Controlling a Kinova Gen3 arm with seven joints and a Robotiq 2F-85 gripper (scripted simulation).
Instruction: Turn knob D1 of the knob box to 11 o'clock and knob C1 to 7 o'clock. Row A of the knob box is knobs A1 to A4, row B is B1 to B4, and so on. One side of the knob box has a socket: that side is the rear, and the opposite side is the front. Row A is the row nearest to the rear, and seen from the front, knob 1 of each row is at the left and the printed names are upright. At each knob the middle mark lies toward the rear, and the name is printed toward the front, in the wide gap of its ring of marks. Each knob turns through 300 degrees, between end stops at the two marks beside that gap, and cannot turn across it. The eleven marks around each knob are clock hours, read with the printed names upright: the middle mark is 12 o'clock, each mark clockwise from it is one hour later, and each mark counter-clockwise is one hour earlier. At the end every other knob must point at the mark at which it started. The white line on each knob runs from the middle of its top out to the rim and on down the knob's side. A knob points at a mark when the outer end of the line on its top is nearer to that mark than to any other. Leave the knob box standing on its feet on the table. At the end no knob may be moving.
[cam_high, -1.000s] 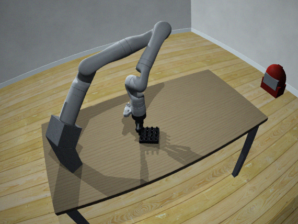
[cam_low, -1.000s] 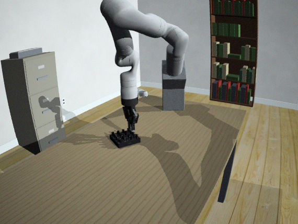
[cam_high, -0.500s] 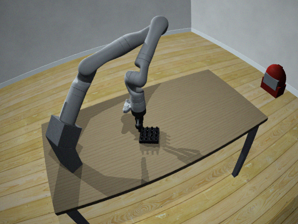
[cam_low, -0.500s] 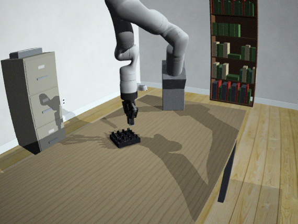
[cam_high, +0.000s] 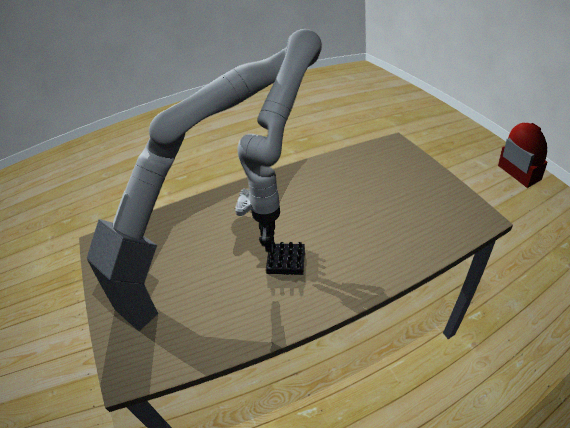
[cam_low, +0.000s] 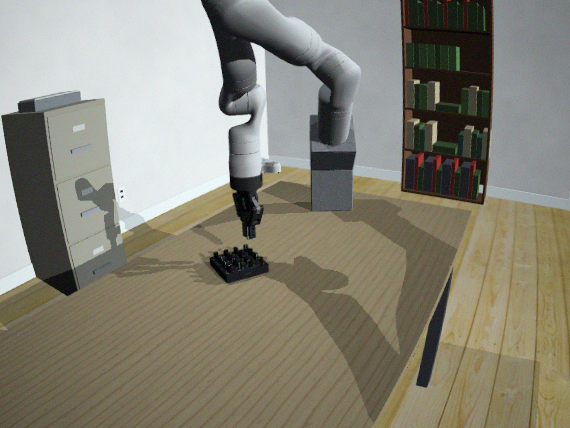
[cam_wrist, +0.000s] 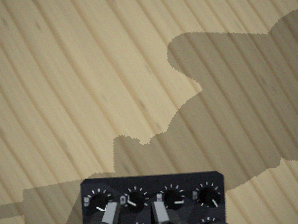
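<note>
Five visible rows of books (cam_low: 432, 56) in a tall bookcase (cam_low: 407, 36).

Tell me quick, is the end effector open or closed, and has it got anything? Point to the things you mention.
End effector (cam_high: 270, 247) (cam_low: 249, 236) (cam_wrist: 135, 205): open a little, holding nothing.

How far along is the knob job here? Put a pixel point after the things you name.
Not clear: neither turn can be confirmed; the names and most lines are too small or hidden. The knob box (cam_high: 285, 272) (cam_low: 247, 274) (cam_wrist: 150, 179) does stand level on the table.
In hand: nothing; the end effector (cam_high: 270, 246) (cam_low: 250, 237) (cam_wrist: 135, 207) hovers above the knobs, fingers apart.
Left: checking D1 and C1, turning either if needed.
</note>
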